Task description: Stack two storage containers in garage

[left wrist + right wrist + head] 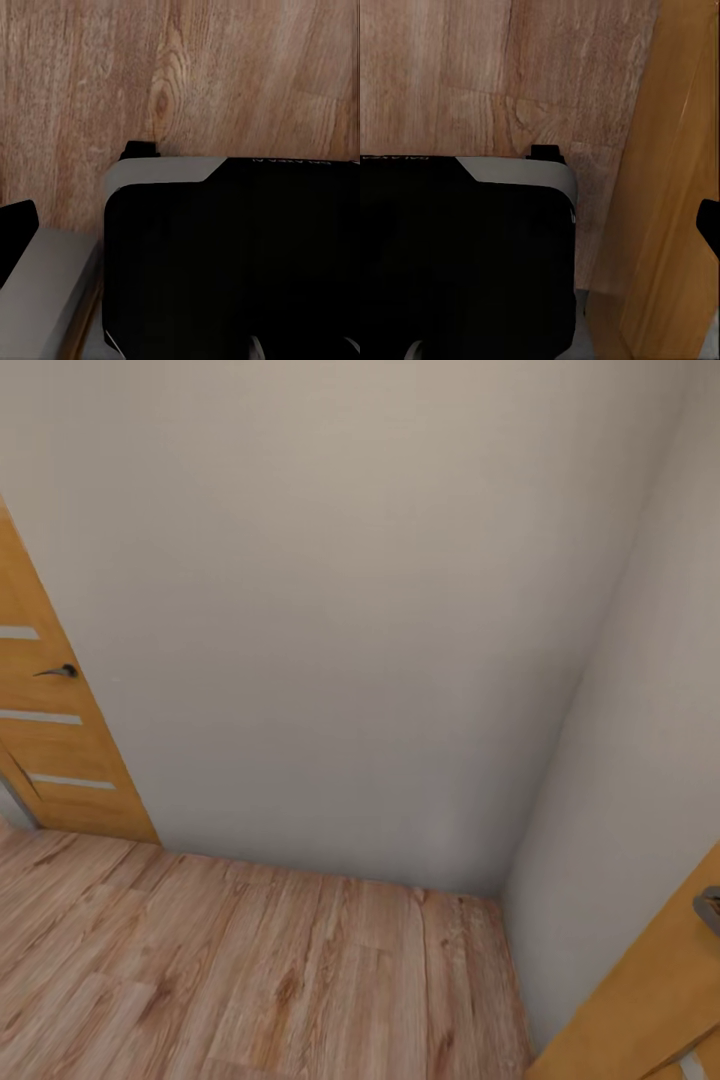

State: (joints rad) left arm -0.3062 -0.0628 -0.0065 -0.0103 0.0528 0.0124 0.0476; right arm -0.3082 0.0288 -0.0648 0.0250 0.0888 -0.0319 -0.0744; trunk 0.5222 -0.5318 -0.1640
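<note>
Head view is facing a plain wall corner (pixel 380 610) over wood plank floor (pixel 250 970), orange door (pixel 50 730) at left. Both wrist cameras are looking down at the robot's black base (pixel 240 262) and planks (pixel 472 67). Claw states: cannot tell.

Plain grey-white walls (pixel 350 610); light wood plank floor (pixel 250 970), brown grain; orange-tan wooden doors (pixel 50 760), pale horizontal stripes.

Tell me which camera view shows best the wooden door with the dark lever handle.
The head view: the door stands at its left edge, with handle and pale stripes clear. The right wrist view shows a plain orange-wood panel, perhaps another door. The left wrist view shows plank floor.
</note>
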